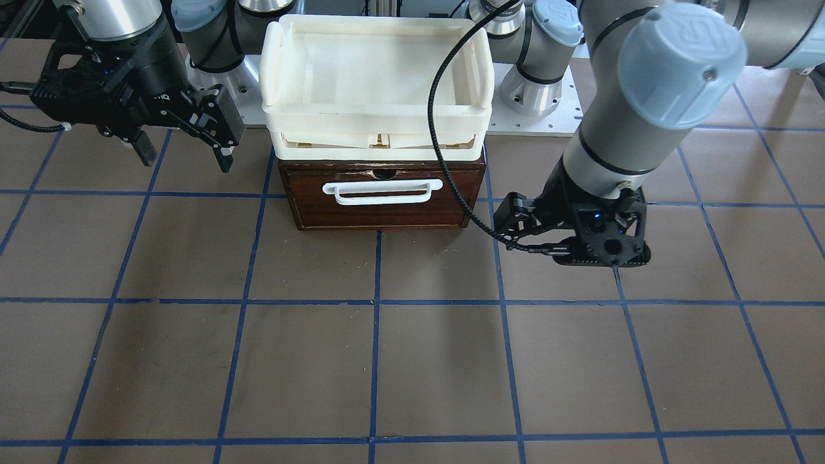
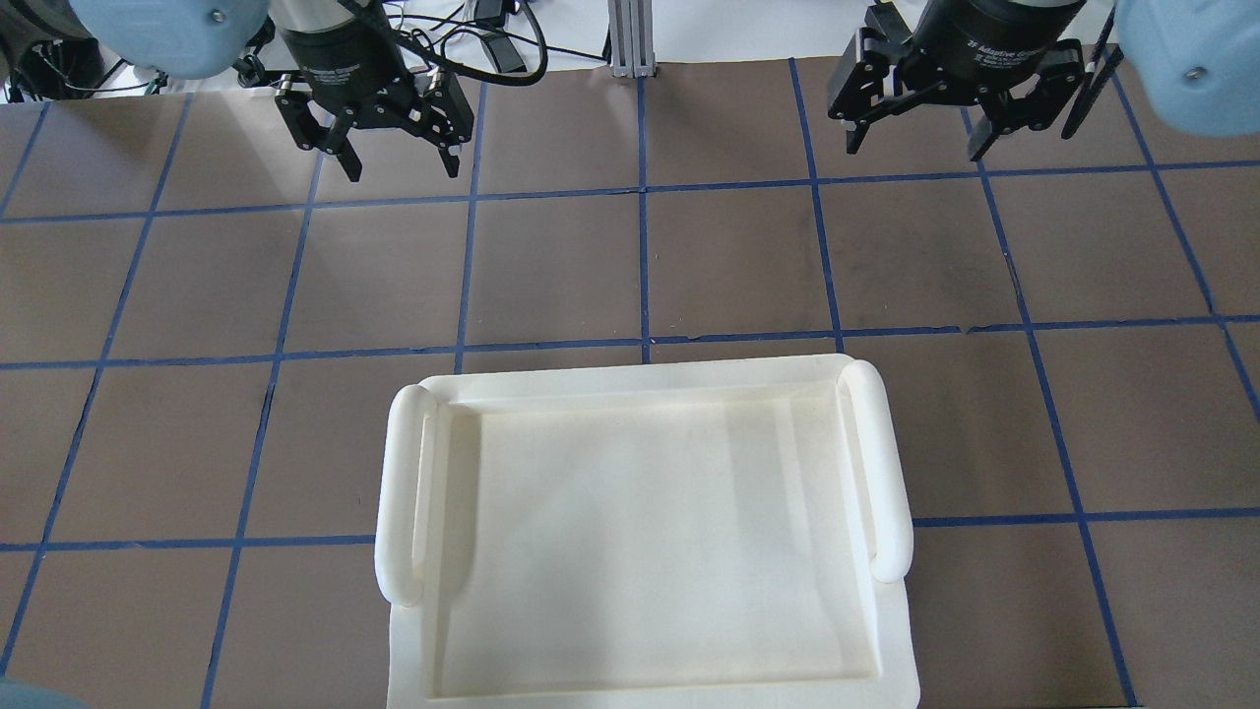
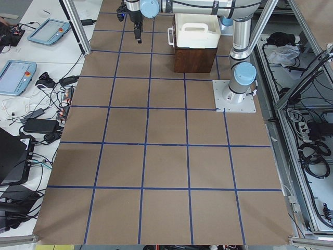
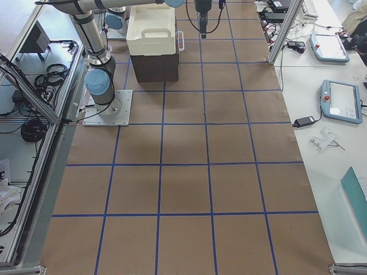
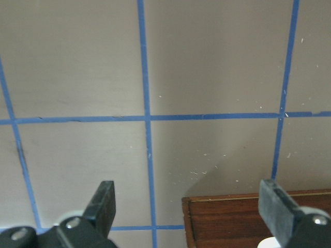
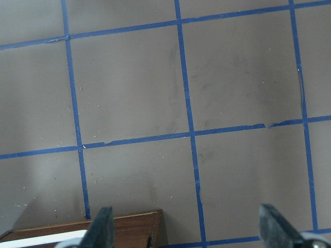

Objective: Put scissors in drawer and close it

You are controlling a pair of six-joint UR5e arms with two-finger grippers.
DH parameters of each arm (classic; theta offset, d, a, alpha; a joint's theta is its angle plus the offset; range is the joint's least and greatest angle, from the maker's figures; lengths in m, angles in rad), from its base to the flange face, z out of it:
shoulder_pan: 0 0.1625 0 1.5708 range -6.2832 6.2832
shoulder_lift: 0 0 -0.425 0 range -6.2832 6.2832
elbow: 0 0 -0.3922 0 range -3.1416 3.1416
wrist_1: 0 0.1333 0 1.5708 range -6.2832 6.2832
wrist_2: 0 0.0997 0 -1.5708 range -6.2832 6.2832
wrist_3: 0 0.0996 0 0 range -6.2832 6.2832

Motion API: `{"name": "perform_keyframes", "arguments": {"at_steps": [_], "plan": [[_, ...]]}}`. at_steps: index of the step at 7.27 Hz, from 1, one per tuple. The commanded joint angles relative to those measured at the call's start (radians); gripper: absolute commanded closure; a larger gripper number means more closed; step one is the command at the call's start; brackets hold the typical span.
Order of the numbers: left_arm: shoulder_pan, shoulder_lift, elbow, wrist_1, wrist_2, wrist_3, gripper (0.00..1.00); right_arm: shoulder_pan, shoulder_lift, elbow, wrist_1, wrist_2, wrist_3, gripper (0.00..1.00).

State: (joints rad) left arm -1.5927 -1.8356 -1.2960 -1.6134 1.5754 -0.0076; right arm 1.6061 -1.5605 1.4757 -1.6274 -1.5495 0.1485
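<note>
We get bright, even light, mostly from above. Soft, faint shadows lie on the table [image 1: 193, 361] at 6 o'clock of the drawer [image 1: 380, 216]. The white tray [image 2: 640, 551] nearly washes out overhead. Wrist views go soft at 6 o'clock; side views stay sharp.

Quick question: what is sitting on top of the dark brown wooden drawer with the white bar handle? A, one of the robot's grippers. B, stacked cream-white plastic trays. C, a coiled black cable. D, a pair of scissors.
B: the front-facing view shows the stacked cream-white plastic trays resting directly on top of the dark brown wooden drawer, and no scissors show there.
</note>
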Motion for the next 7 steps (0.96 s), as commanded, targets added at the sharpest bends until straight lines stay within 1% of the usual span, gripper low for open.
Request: {"name": "perform_keyframes", "arguments": {"at_steps": [1,2,4,5,6,7], "plan": [[0.074,0.058,-0.023,0.0,0.023,0.032,0.0,0.0,-0.004,0.0,0.001,-0.003,0.003,0.0],[0.085,0.07,-0.028,0.013,0.005,0.05,0.0,0.0,-0.007,0.0,0.006,-0.003,-0.007,0.0],[0.152,0.101,-0.042,0.021,0.008,0.093,0.0,0.0,-0.006,0.002,0.015,0.002,-0.042,0.0],[0.166,0.116,-0.078,0.029,0.002,0.125,0.0,0.0,-0.007,0.003,0.014,0.0,-0.091,0.0],[0.165,0.133,-0.109,0.071,0.003,0.126,0.0,0.0,-0.007,0.003,0.017,0.0,-0.092,0.0],[0.165,0.153,-0.136,0.079,0.006,0.126,0.0,0.0,-0.006,0.006,0.017,0.0,-0.09,0.0]]}}
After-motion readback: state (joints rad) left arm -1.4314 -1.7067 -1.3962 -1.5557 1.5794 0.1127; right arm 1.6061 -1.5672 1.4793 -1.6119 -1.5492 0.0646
